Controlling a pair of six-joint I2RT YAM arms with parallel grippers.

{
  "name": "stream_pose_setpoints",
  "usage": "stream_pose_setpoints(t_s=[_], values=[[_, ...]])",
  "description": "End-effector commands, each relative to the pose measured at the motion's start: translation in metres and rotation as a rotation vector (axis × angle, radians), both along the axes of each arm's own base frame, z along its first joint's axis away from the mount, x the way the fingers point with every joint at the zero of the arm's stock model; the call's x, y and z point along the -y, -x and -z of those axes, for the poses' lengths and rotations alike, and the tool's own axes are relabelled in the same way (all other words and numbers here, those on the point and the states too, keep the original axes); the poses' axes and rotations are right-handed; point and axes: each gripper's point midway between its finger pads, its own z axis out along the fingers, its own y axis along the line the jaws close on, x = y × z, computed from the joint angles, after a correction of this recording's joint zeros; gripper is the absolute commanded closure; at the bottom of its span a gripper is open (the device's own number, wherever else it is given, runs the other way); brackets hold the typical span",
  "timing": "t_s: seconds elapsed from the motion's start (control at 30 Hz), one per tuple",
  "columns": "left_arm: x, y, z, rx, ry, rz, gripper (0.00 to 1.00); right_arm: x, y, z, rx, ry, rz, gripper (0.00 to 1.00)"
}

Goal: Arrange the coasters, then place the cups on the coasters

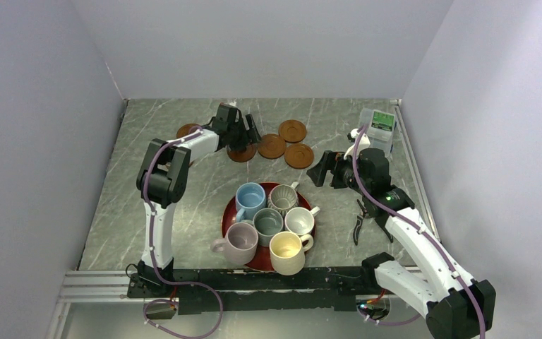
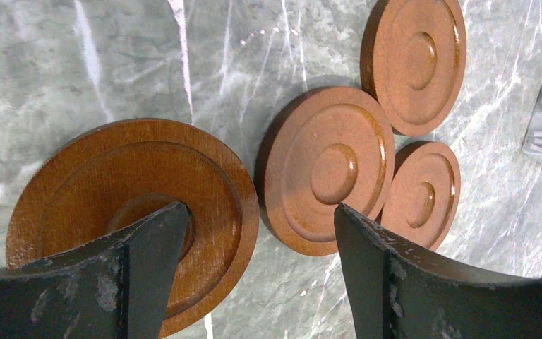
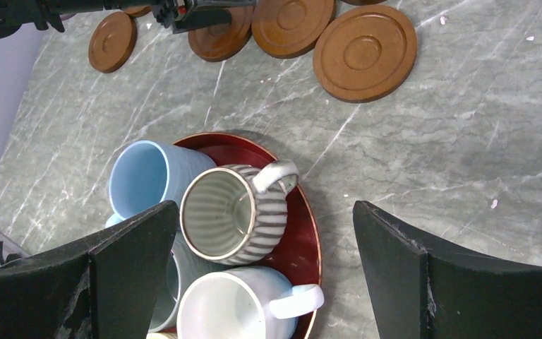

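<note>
Several reddish-brown coasters lie at the back of the table. One coaster [image 1: 241, 153] [image 2: 134, 205] sits under my left gripper [image 1: 250, 138] [image 2: 260, 212], which is open, its left finger over the disc's centre and its right finger over the edge of the next coaster. Three more coasters [image 2: 328, 169] [image 2: 416, 63] [image 2: 423, 194] lie just beyond. Several cups stand packed on the red tray [image 1: 231, 212], among them light blue [image 3: 141, 176], ribbed [image 3: 226, 212] and white [image 3: 233, 304]. My right gripper [image 1: 321, 169] [image 3: 265, 205] hangs open above the tray's right side, holding nothing.
A white and green box [image 1: 379, 127] stands in the back right corner. A black hand tool [image 1: 358, 222] lies on the table right of the tray. One coaster [image 1: 187, 131] lies apart at the back left. Walls close in the table on three sides.
</note>
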Motion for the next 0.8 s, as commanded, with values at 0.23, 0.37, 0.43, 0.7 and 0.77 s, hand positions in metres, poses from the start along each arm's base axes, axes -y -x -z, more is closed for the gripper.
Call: stream_pose_setpoints(t_s=[0.23,0.37,0.43,0.7,0.77], values=[[0.008,0.018,0.017,-0.077,-0.039,0.022,0.17,0.000,-0.002,-0.018,0.064,-0.015,-0.003,0.00],[0.008,0.007,-0.010,-0.023,-0.065,0.043,0.16,0.000,0.000,-0.020,0.073,-0.011,-0.010,0.00],[0.007,0.000,-0.026,0.005,-0.087,0.055,0.15,0.000,0.001,-0.020,0.075,-0.008,-0.014,0.00],[-0.017,-0.014,-0.104,0.134,-0.130,0.061,0.12,0.002,0.007,-0.024,0.087,-0.013,-0.016,0.00],[-0.034,-0.011,-0.116,0.142,-0.118,0.045,0.12,0.003,0.008,-0.023,0.085,-0.012,-0.012,0.00]])
